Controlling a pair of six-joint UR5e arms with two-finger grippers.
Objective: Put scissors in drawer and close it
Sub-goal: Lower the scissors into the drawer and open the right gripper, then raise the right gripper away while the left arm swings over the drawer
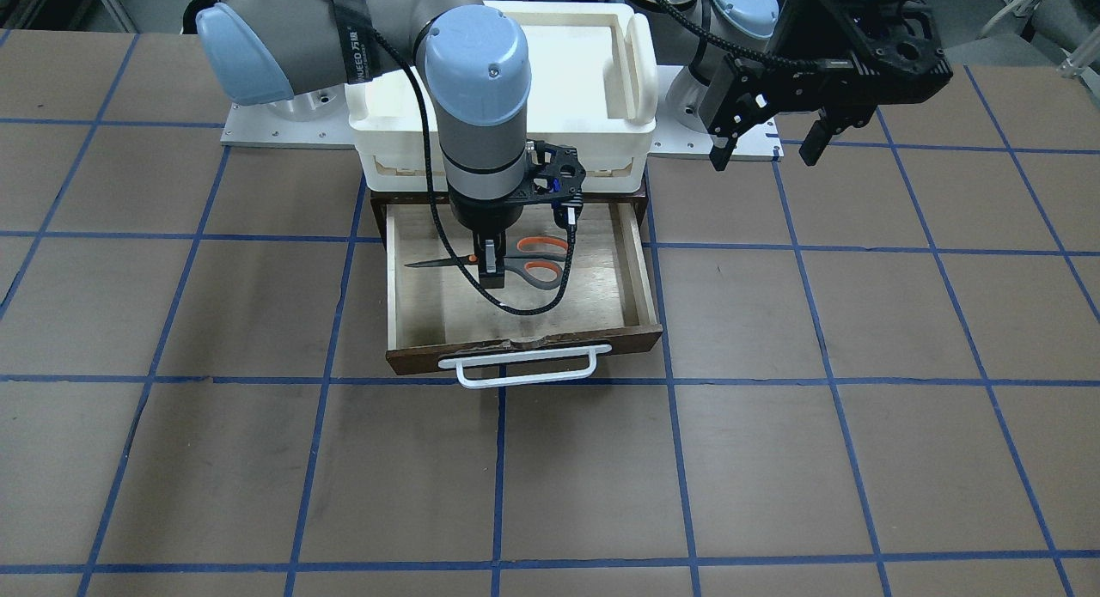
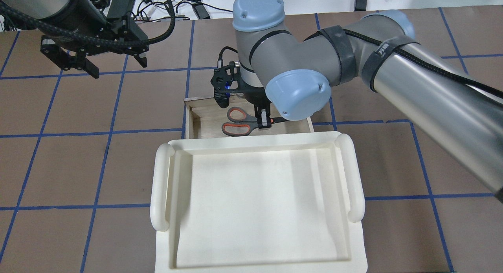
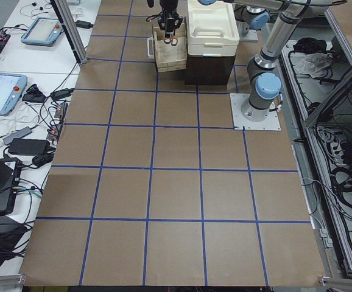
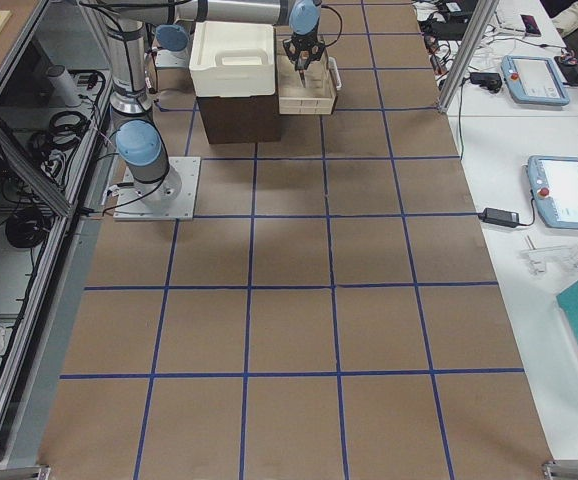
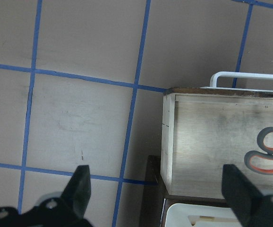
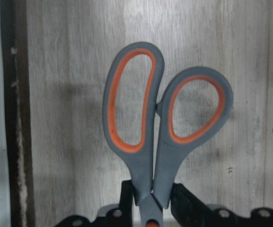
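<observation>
Nearest me in the front view, the drawer (image 1: 430,305) is standing open, with the right gripper (image 1: 491,271) clamping the scissors (image 1: 541,272) near the pivot, low inside it. Overhead, I'm watching the left gripper (image 2: 118,66) hanging spread wide above the table (image 2: 78,108).

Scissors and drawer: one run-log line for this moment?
right gripper: shut on scissors, inside drawer | drawer: open | left gripper: open, clear of drawer | stage: release pending

The right end effector (image 1: 491,269) covers the middle of the scissors (image 1: 516,268).
</observation>
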